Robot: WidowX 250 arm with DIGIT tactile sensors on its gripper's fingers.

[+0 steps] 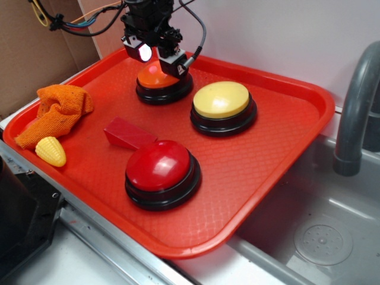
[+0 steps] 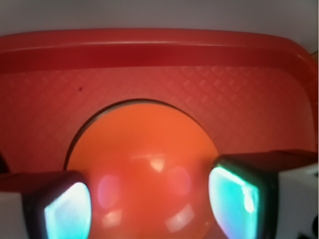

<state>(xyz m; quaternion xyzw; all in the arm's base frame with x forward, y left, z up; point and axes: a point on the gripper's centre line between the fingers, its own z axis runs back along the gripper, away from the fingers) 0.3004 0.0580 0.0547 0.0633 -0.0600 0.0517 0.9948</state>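
My gripper (image 1: 159, 59) hangs open right over the orange dome button (image 1: 158, 77) on its black base at the back of the red tray (image 1: 279, 172). In the wrist view the orange dome (image 2: 144, 154) fills the space between my two glowing finger pads (image 2: 67, 211), and nothing is held. Whether the fingers touch the dome I cannot tell. A yellow dome button (image 1: 222, 100) stands to the right of the orange one. A red dome button (image 1: 159, 166) sits nearer the front.
A red wedge block (image 1: 126, 132) lies just behind the red button. At the tray's left are a crumpled orange cloth (image 1: 56, 110) and a small yellow corn toy (image 1: 51, 151). To the right is a sink basin (image 1: 320, 237) with a grey faucet (image 1: 353, 113).
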